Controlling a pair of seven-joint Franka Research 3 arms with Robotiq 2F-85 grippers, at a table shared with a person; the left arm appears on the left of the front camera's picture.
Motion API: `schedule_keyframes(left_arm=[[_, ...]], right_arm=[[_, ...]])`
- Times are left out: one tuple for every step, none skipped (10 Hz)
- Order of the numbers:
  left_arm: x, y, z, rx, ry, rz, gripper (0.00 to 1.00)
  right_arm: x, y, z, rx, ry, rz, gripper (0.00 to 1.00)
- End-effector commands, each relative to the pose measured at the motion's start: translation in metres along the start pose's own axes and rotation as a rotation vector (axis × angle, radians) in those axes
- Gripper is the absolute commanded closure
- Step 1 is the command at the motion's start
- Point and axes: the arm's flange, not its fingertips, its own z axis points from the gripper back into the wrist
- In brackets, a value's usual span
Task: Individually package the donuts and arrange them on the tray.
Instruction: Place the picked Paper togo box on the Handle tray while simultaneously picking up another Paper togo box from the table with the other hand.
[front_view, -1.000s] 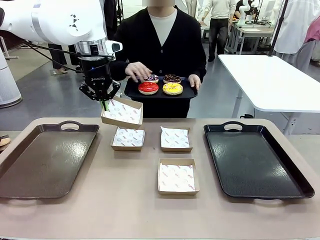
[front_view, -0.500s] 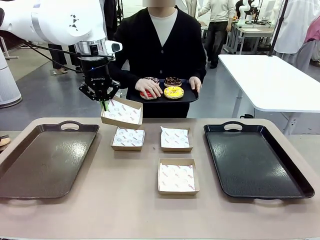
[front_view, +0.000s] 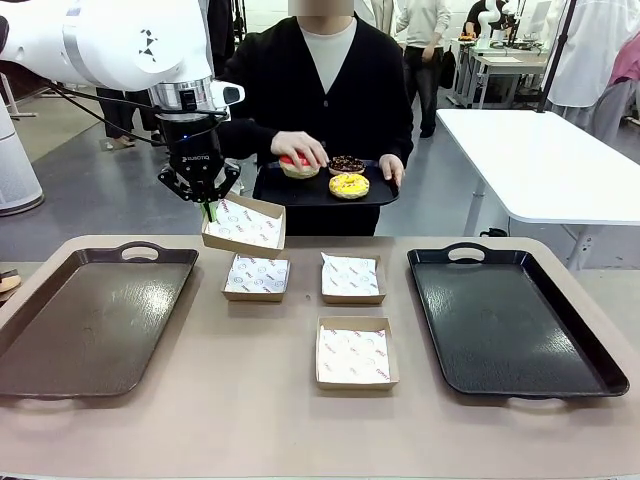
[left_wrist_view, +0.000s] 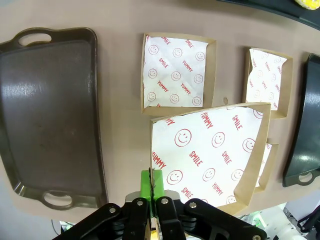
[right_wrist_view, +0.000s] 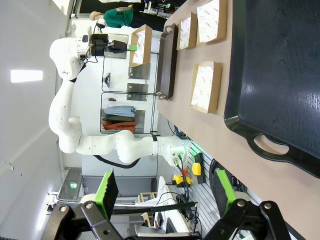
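Brown tray (front_view: 95, 320): lay flat at the left end of the surface (front_view: 250, 430), its handles near and far.
Left fingers (front_view: 210, 211): clenched on the left wall of a paper-lined box (front_view: 243, 226); in the left wrist view the green pads (left_wrist_view: 145, 182) pinched that wall's edge.
Held box (left_wrist_view: 207, 155): lifted off the surface and tilted, hanging over the surface, just to the near side of the far-left box.
Boxes on the surface: three, open, each lined with printed paper; far-left box (front_view: 256, 277), far-right box (front_view: 351, 277) beside it, near box (front_view: 356, 352) in front of the far-right one, all between the two big trays.
Person: stood at the far side holding a small dark serving tray (front_view: 275, 190) at waist height.
Person's one hand (front_view: 298, 150): curled over the red donut (front_view: 296, 166) at the serving tray's far left; could not tell whether the donut touched the tray.
Chocolate donut (front_view: 346, 162): on the serving tray, far right.
Yellow donut (front_view: 348, 185): on the serving tray, near right, just in front of the chocolate one.
Person's other hand (front_view: 390, 168): gripped the serving tray's right edge.
Black tray (front_view: 515, 320): flat at the right end of the surface.
Right fingers (right_wrist_view: 107, 189): released, spread wide with nothing between them, off the surface's right end.
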Motion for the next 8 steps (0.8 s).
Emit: schedule_keyframes(left_arm=[[-0.0050,0.0027,0.0007,-0.009,0.006,0.010,1.00],[-0.0050,0.0027,0.0007,-0.009,0.006,0.010,1.00],[-0.0050,0.0027,0.0007,-0.009,0.006,0.010,1.00],[-0.0050,0.0027,0.0007,-0.009,0.006,0.010,1.00],[-0.0050,0.0027,0.0007,-0.009,0.006,0.010,1.00],[-0.0050,0.0027,0.0007,-0.009,0.006,0.010,1.00],[-0.0050,0.0027,0.0007,-0.009,0.006,0.010,1.00],[-0.0050,0.0027,0.0007,-0.009,0.006,0.010,1.00]], right_arm=[[0.0012,0.0011,0.0001,0.002,-0.009,-0.006,0.00],[0.0012,0.0011,0.0001,0.002,-0.009,-0.006,0.00],[0.0012,0.0011,0.0001,0.002,-0.009,-0.006,0.00],[0.0012,0.0011,0.0001,0.002,-0.009,-0.006,0.00],[0.0012,0.0011,0.0001,0.002,-0.009,-0.006,0.00],[0.0012,0.0011,0.0001,0.002,-0.009,-0.006,0.00],[0.0012,0.0011,0.0001,0.002,-0.009,-0.006,0.00],[0.0012,0.0011,0.0001,0.002,-0.009,-0.006,0.00]])
